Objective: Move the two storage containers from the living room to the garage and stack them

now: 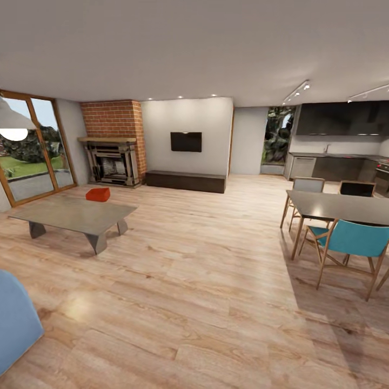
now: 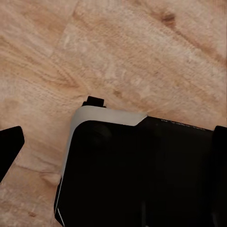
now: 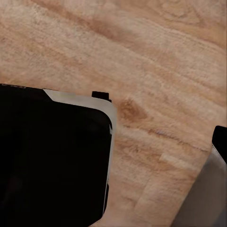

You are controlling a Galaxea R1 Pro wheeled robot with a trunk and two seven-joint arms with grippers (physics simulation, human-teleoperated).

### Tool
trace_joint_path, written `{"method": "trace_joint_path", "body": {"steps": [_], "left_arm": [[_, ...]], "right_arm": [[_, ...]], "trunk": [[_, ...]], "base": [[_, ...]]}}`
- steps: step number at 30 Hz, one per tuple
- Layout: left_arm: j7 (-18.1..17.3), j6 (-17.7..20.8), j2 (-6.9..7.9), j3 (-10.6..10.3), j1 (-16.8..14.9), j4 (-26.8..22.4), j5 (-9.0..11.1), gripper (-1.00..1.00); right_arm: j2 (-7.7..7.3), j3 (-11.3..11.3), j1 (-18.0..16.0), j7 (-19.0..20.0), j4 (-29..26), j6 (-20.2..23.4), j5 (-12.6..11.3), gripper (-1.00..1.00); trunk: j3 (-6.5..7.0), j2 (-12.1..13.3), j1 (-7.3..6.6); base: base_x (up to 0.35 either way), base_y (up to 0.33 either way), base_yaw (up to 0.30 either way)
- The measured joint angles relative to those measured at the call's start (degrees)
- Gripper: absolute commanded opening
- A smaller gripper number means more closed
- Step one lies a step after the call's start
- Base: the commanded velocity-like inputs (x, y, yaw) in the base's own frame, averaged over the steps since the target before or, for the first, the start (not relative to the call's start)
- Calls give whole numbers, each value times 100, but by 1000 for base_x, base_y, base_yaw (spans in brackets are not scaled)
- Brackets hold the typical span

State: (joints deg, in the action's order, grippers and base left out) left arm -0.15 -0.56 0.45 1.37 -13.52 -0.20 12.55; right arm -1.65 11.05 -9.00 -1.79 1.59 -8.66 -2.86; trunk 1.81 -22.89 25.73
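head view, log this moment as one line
place: living room | red bin on floor behind coffee table | second bin: unseen | wrist views: wood floor | end effectors: unclear | stage: approach

Blue sofa [image 1: 16,319] cut off at edge

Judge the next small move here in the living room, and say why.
Probably drive the base forward and left toward the grey coffee table. One orange-red storage container sits beyond its far edge, near the brick fireplace, well out of arm's reach across open wood floor. Both wrist views look down at planks, so nothing seems held.
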Motion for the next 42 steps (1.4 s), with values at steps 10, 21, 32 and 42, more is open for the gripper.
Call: {"method": "trace_joint_path", "body": {"steps": [10, 21, 32, 42], "left_arm": [[46, 0, -1, -2, 0, 0, -6, 100], [46, 0, -1, -1, 0, 1, -6, 100], [46, 6, 6, 1, 0, 1, 1, 100], [46, 2, 8, 0, 0, 1, 2, 100]], "right_arm": [[-10, 5, 0, 14, 0, 8, -1, 100], [-15, 8, 0, 17, 0, 9, 0, 100], [17, 1, 0, 16, 0, 25, -3, 100], [23, -5, 0, 16, 0, 35, -1, 100]], "trunk": [[0, 0, 0], [0, 0, 0], [0, 0, 0], [0, 0, 0]], "base": [[329, 0, 0], [329, 0, 0], [329, 0, 0], [329, 0, 0]]}}
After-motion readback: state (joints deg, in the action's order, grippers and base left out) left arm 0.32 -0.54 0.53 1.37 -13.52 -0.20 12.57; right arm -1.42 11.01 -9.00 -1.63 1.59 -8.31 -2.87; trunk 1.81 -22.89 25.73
